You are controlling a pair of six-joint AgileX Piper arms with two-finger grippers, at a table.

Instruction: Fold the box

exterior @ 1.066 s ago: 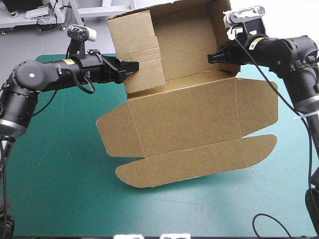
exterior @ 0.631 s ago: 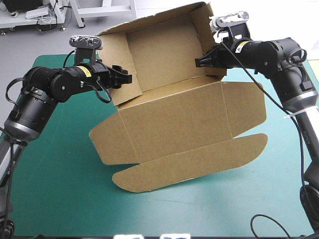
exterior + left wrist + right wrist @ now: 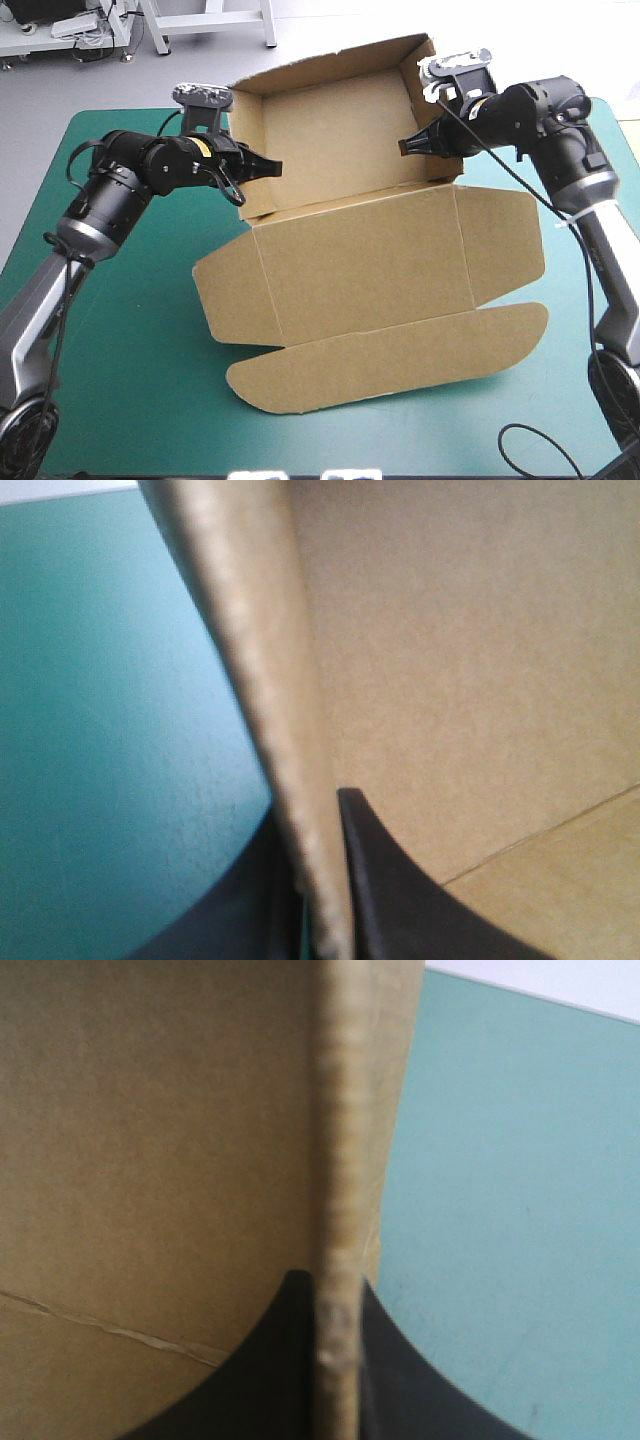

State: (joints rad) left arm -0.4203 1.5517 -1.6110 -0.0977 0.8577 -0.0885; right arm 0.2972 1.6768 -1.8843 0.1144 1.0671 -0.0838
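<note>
A: Where's the box [image 3: 360,270]?
B: Held up above the table [image 3: 120,400], lid flat toward the near edge. My left gripper [image 3: 268,168] pinches its left wall, my right gripper [image 3: 405,146] the right wall, so the long axis runs between them.

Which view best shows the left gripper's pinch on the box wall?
Left wrist view: the left gripper is all but shut, the box wall edge-on between its fingers. The high view shows the gripper at that wall, but not the contact itself. The right wrist view shows only the right gripper on the opposite wall.
</note>
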